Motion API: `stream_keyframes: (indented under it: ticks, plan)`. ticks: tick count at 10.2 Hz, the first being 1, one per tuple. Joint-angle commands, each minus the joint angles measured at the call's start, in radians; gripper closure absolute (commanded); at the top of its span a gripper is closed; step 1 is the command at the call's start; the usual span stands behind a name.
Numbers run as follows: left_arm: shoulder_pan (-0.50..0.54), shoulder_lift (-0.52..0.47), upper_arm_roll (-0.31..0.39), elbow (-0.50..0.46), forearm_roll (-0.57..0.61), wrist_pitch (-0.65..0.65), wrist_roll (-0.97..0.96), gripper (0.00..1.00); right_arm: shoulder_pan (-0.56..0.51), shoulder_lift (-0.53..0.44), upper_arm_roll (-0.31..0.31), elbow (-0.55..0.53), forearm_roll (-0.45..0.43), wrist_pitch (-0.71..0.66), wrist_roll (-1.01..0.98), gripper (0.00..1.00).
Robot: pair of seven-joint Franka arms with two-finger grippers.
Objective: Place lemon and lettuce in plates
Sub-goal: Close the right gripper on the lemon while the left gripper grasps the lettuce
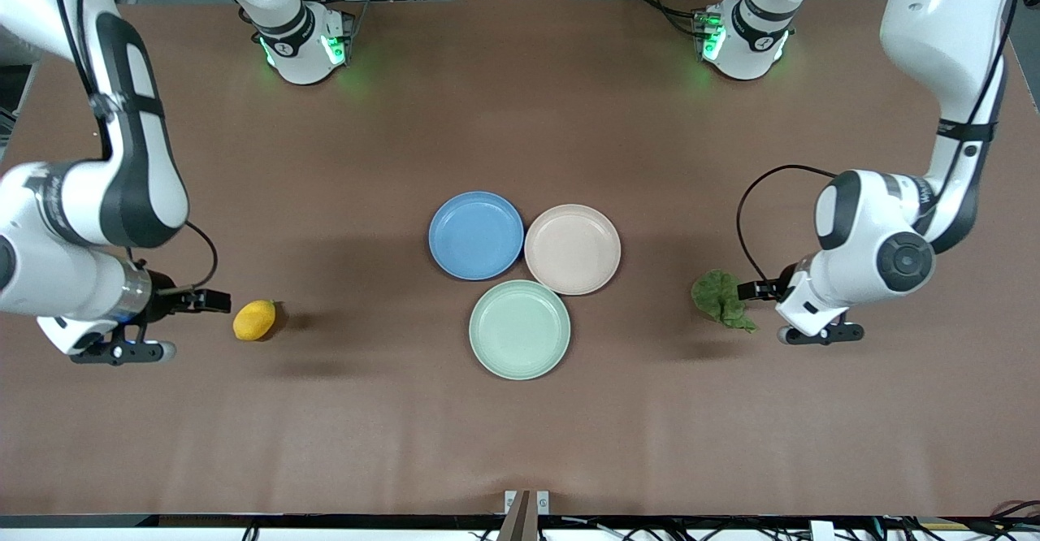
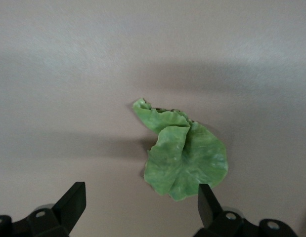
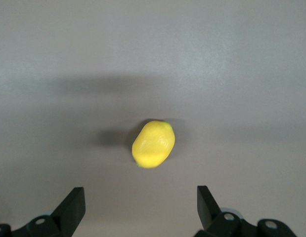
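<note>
Green plate (image 1: 519, 330): nearest the front camera, bare, not one of the two targets.
Lemon (image 1: 254, 319): lying on the table (image 1: 520, 443) toward the right arm's end, well apart from the plates; in the right wrist view (image 3: 153, 144) sitting alone on bare surface.
Lemon handling: judged firm, light, rounded and bumpy, apt to roll or squirt out of a skewed pinch; best taken across the short middle, fingers square to the long axis.
Right gripper (image 1: 213, 300): beside the lemon, high over the table, jaws spread wide and holding nothing (image 3: 140, 210).
Lettuce (image 1: 721, 300): flat on the table toward the left arm's end, near the pink plate but apart from it; in the left wrist view (image 2: 185, 155) folded along a raised crease.
Lettuce handling: judged very light, limp, thin, easy to tear or miss when flat; best pinched at the raised fold.
Left gripper (image 1: 751, 289): just beside the lettuce, jaws parted, empty (image 2: 143, 210).
Pink plate (image 1: 572, 249): empty, touching the blue one.
Blue plate (image 1: 476, 235): empty, farthest of the three.
</note>
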Motion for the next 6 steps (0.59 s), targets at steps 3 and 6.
stream_keyframes:
  ticks: [3, 6]
  plan:
    - [-0.031, 0.039, -0.005, -0.058, 0.016, 0.157, -0.069, 0.0, -0.036, 0.076, 0.002, -0.097, 0.059, 0.164, 0.209, 0.0]
    - [-0.068, 0.102, -0.002, -0.053, 0.018, 0.225, -0.117, 0.09, -0.016, 0.118, 0.002, -0.165, 0.059, 0.295, 0.28, 0.0]
